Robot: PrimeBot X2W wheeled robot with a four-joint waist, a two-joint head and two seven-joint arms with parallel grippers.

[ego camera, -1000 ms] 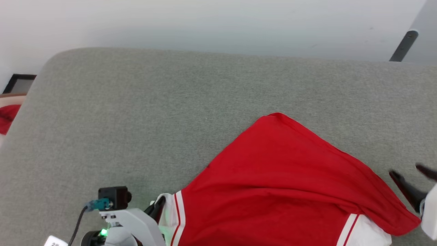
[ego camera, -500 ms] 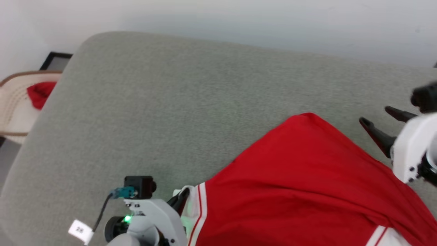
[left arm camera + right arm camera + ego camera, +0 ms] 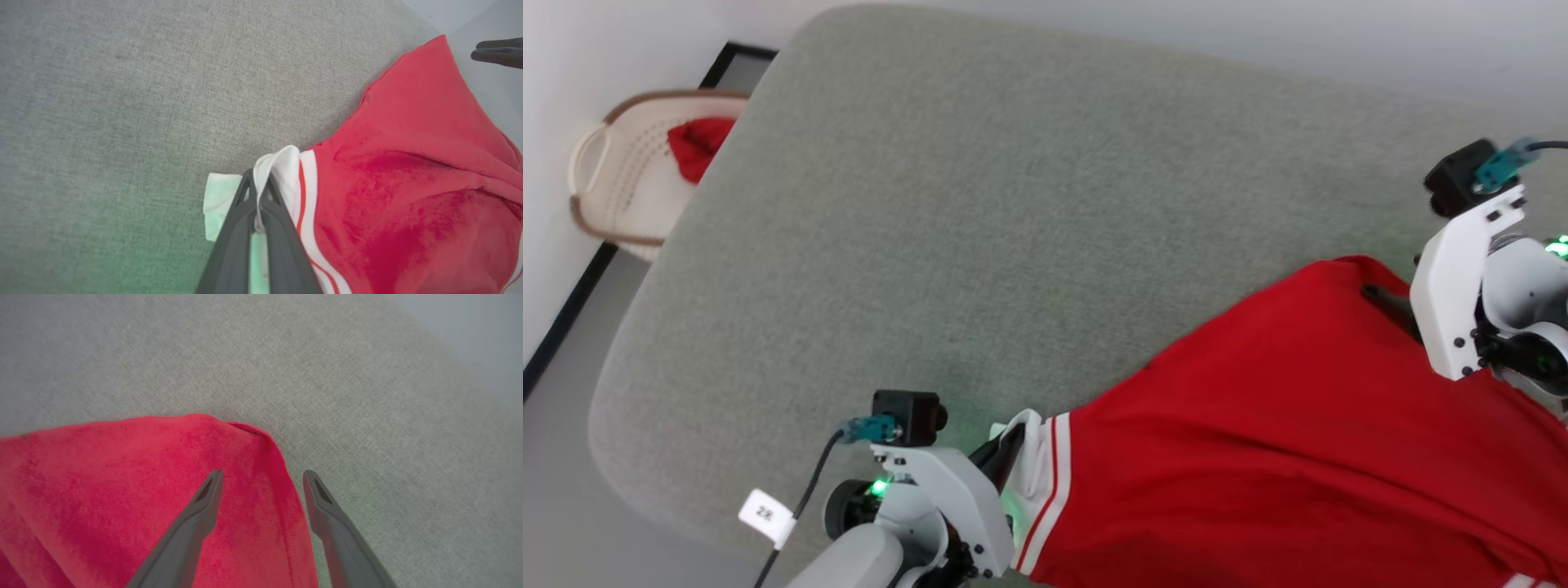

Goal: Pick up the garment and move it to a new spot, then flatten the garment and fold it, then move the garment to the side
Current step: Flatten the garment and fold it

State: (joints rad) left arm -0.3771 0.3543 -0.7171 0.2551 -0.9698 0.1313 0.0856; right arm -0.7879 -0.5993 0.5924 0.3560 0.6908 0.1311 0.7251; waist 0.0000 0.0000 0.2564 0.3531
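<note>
So the left gripper (image 3: pixel 258 185) is pinching shut on the white sleeve of the red jersey-style T-shirt (image 3: pixel 1258 425) that's lying on the grey fabric cushion (image 3: pixel 1013 204). The right gripper (image 3: pixel 263 473) is hovering wide open and empty, fingers straddling the shirt's far corner.

**Matt cloth, coarse weave, hard plastic**

The garment (image 3: pixel 1258 425) is matt red knit cloth, faintly fuzzy, with smoother white sleeve trim. The padded surface (image 3: pixel 1013 204) wears coarse grey woven fabric. The left hand (image 3: pixel 258 183) and right hand (image 3: pixel 263 475) have matt dark plastic fingers (image 3: pixel 196 522) below glossy white plastic wrist shells (image 3: pixel 1454 302). The basket (image 3: pixel 605 180) looks like perforated cream plastic.
</note>
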